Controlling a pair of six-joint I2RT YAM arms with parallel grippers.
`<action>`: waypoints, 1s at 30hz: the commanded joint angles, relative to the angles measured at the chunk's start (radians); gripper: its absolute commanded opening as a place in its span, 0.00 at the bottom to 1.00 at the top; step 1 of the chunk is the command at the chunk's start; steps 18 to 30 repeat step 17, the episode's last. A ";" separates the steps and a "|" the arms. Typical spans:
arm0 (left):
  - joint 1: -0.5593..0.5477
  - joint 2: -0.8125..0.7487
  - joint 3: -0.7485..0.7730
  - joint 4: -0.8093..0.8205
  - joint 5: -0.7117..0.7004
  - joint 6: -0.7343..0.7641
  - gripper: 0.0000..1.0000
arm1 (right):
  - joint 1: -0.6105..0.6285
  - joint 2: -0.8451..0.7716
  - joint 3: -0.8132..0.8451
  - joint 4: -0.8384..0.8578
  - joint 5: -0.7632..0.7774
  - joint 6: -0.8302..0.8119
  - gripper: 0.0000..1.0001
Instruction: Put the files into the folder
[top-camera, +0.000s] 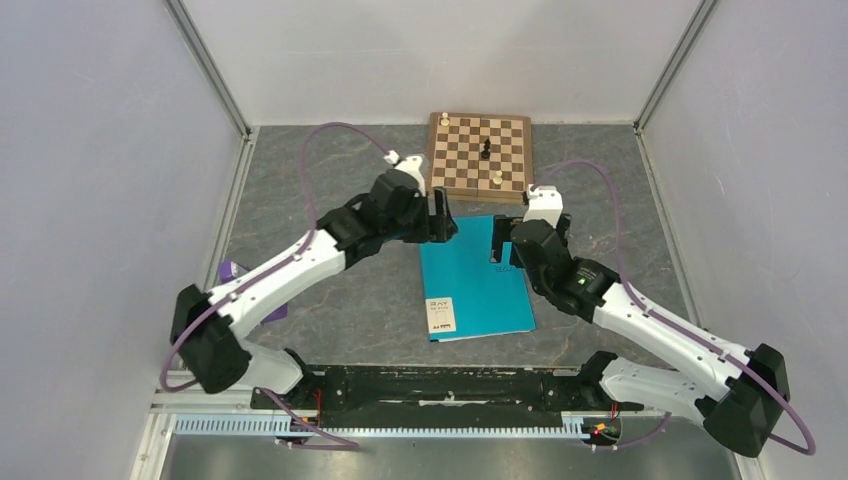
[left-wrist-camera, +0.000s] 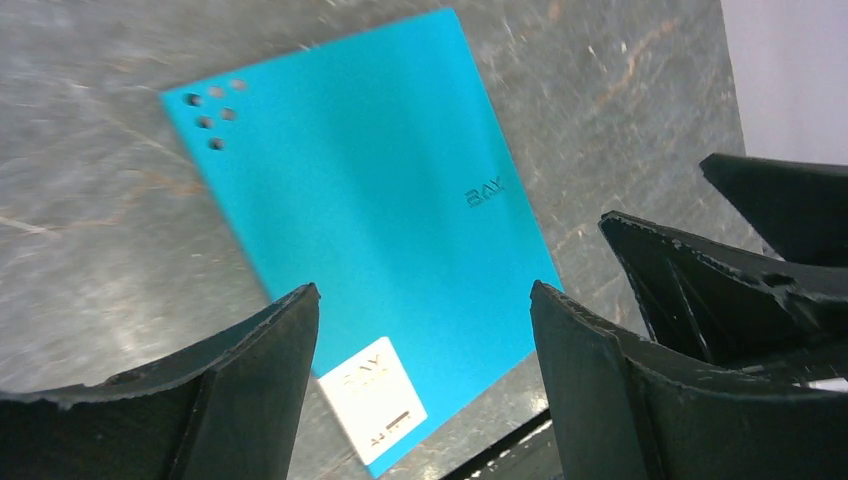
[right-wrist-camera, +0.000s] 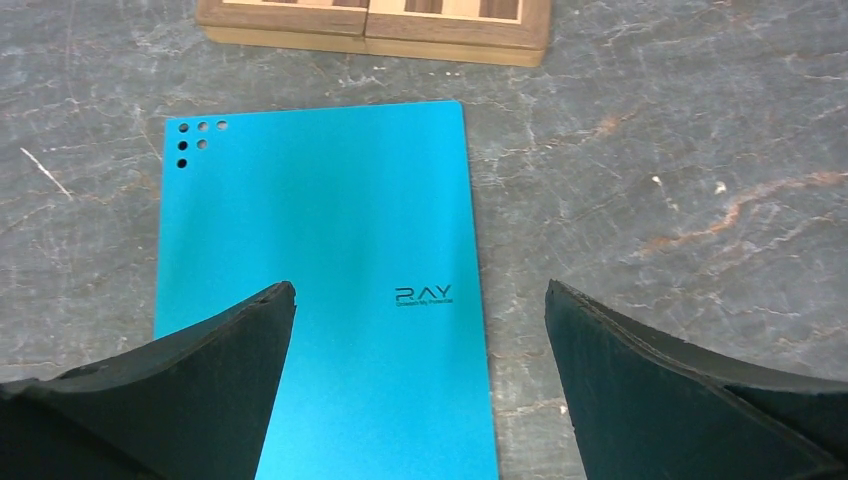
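Grey marbled table (top-camera: 330, 300), white-walled on three sides: the folder (top-camera: 475, 280) lies closed and flat at centre, teal cover up, its far edge just short of the chessboard (top-camera: 480, 155). My left claw (left-wrist-camera: 425, 300) and right claw (right-wrist-camera: 420, 290) hover over that far end, both spread wide and empty, probably placed to lift the cover. No files are in view (perhaps already inside).

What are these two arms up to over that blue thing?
Two robot arms hover over a closed teal folder lying flat on the grey table. The left gripper and right gripper are both open, holding nothing. No loose paper sheets are in view. A chessboard with a few pieces sits just beyond the folder.
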 joint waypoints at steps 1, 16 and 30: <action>0.057 -0.144 -0.046 -0.098 -0.135 0.099 0.84 | -0.003 0.034 0.016 0.130 -0.027 0.021 0.98; 0.114 -0.252 -0.086 -0.163 -0.155 0.141 0.84 | -0.003 0.137 0.052 0.163 -0.042 0.039 0.98; 0.114 -0.253 -0.088 -0.163 -0.152 0.141 0.84 | -0.003 0.136 0.052 0.162 -0.040 0.040 0.98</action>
